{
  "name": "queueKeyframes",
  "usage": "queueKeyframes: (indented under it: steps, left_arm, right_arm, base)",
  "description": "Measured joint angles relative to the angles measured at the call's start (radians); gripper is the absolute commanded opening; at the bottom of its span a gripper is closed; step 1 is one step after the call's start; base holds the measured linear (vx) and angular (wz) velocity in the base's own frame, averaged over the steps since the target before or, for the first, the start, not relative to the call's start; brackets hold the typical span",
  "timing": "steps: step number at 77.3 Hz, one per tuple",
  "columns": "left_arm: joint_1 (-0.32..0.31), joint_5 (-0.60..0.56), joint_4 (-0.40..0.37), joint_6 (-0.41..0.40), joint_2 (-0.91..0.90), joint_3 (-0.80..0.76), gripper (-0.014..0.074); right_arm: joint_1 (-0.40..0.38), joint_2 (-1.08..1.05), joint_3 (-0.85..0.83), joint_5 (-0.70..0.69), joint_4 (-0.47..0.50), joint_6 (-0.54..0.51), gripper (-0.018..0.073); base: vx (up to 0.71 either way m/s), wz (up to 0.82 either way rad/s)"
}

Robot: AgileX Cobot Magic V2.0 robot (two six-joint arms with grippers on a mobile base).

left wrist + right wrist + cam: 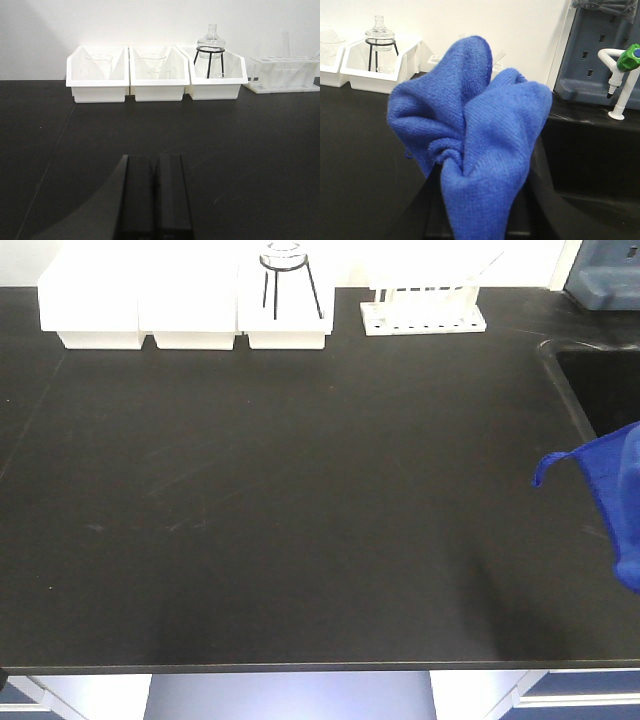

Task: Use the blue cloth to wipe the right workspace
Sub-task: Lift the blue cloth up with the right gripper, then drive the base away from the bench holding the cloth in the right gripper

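Right gripper (470, 167) pinches the blue cloth (470, 135), bunched just ahead of its jaws; left gripper (153, 165) pressed together. Loose grip could drop it into the sink (590, 165) at the gripper's right

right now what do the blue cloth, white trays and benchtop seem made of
Blue cloth: soft matte microfibre-like fabric, fine ribbed texture, limp folds. White trays: likely moulded plastic, smooth thin walls. Benchtop: hard matte black slab, perhaps resin or laminate; faint pale scuffs.
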Motion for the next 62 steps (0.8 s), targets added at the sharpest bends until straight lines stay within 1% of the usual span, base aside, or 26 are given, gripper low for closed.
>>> queueKeyframes:
  steps: [30, 62]
  left_arm:
    - [0.000, 0.000, 0.000, 0.000, 0.000, 0.000, -0.0006]
    - [0.000, 0.000, 0.000, 0.000, 0.000, 0.000, -0.0006]
  right_arm:
    - [0.000, 0.000, 0.000, 0.000, -0.001, 0.000, -0.0004]
    - [0.000, 0.000, 0.000, 0.000, -0.001, 0.001, -0.0004]
  base:
    - [-0.05, 0.00]
    - [-0.22, 0.02]
